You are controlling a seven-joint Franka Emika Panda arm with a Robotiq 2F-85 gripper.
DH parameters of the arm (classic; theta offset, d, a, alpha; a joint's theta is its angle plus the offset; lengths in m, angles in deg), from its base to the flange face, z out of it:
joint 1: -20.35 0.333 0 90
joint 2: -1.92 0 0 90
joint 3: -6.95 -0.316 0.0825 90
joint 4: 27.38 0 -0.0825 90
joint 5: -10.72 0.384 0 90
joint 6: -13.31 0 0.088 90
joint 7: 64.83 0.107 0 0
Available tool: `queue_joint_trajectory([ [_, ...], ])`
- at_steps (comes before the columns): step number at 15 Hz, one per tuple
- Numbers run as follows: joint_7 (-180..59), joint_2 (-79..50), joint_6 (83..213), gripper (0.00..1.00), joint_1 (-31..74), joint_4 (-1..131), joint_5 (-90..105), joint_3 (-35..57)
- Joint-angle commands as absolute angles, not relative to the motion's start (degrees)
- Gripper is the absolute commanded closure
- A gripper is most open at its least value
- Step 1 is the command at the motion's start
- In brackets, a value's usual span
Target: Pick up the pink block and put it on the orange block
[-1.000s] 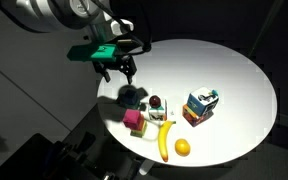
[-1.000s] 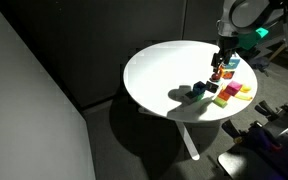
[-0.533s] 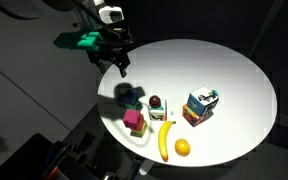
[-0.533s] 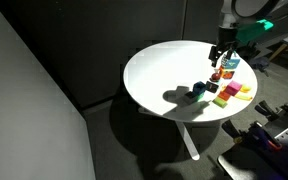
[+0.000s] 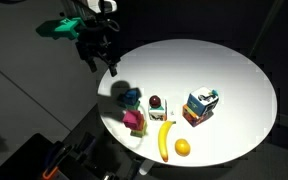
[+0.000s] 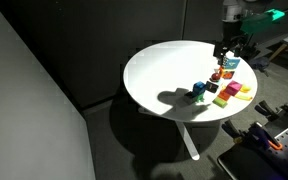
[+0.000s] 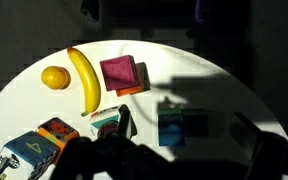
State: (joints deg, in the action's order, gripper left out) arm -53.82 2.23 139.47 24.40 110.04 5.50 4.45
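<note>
The small magenta-pink cube (image 7: 119, 72) lies near the edge of the round white worktop (image 5: 214, 60), and in the wrist view a strip of the small bright orange cube (image 7: 134, 90) shows from under its lower side. The pink cube therefore appears to sit on top of the orange one, though so little orange shows that it is unclear how squarely it sits. In an exterior view the pink cube (image 5: 136, 122) stands a little higher than its neighbours, which fits a stack of two.

Just beside the stack lies a yellow banana (image 7: 82, 80), with a round orange fruit (image 7: 54, 77) beyond it. A teal-blue cube (image 7: 182, 128) rests on the stack's other side, near it but apart. A multicoloured box (image 5: 200, 105) stands further in on the worktop.

The claw (image 5: 104, 60) hangs above the worktop's rim, well apart from the stack, with its jaws spread wide and nothing between them.

Judged from this, both the pick and the placing look done. Little seems left beyond checking that the pink cube rests steady.
</note>
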Motion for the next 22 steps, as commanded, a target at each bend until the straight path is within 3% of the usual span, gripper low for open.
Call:
queue_joint_trajectory([
  [1, -52.77, 4.31, 134.50, 0.00, 24.45, 108.59, 6.14, 3.67],
  [22, -53.50, 10.05, 130.71, 0.00, 24.97, 103.75, 9.06, 1.73],
])
